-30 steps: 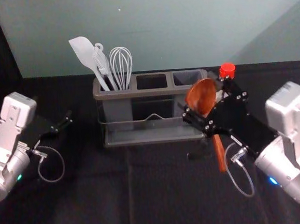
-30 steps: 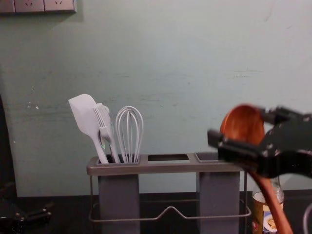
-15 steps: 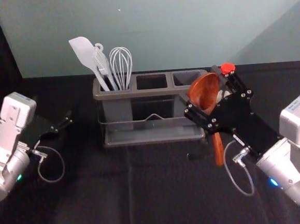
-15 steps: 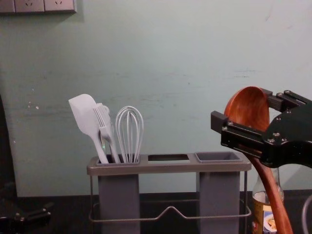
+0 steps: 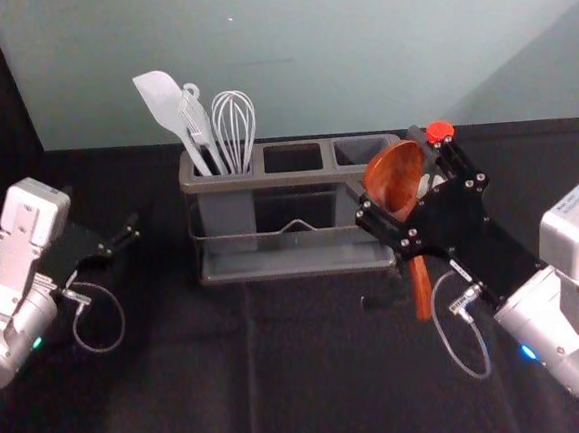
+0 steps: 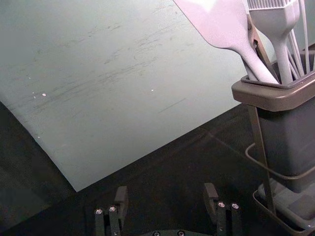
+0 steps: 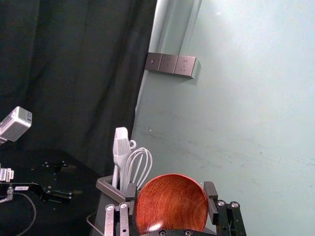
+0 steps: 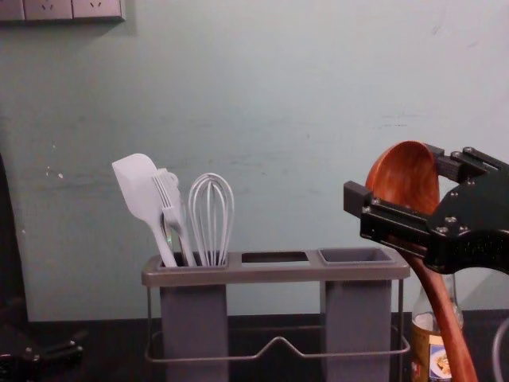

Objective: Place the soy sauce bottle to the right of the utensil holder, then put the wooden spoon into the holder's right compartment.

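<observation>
Pale spatula (image 8: pixel 140 191), brush (image 8: pixel 170 208), wire whisk (image 8: pixel 211 220) (heads up), wall sockets (image 7: pixel 169 64)

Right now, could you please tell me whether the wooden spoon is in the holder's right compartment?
No, the right gripper holds the spoon by its bowl, its handle hanging right of the holder.

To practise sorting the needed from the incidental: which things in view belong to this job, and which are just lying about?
Part of the job:
wooden spoon, held in the right gripper
utensil holder, with its right compartment
soy sauce bottle, right of the holder

Just there:
spatula, brush and whisk, in the left compartment
wall sockets
left gripper, holding nothing
</observation>
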Robot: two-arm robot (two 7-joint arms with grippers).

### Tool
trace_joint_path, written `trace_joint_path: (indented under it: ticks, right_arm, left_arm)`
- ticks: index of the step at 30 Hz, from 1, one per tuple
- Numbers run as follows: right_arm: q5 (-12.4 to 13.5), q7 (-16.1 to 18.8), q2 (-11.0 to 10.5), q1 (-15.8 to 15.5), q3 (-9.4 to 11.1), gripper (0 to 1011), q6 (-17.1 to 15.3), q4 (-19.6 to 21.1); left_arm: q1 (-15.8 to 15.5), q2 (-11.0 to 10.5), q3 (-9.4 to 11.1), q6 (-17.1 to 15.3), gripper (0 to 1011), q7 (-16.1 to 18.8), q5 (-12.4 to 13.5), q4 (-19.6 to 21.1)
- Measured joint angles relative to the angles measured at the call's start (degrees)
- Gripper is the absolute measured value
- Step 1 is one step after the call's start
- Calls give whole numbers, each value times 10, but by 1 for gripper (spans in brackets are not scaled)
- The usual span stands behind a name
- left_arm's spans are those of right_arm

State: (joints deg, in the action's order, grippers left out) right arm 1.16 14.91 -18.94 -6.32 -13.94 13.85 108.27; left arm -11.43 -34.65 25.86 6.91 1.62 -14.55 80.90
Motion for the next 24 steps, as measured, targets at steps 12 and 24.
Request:
trace_joint_path:
  ticks: [12,24]
  right_arm:
    - [10,13,10,47,2,837,3,-18]
    - [25,32,31,155,-14,837,-2,-82]
  left_arm:
    - [0,0,0,0,1005,0,0,0]
    - [0,0,0,0,1005,0,0,0]
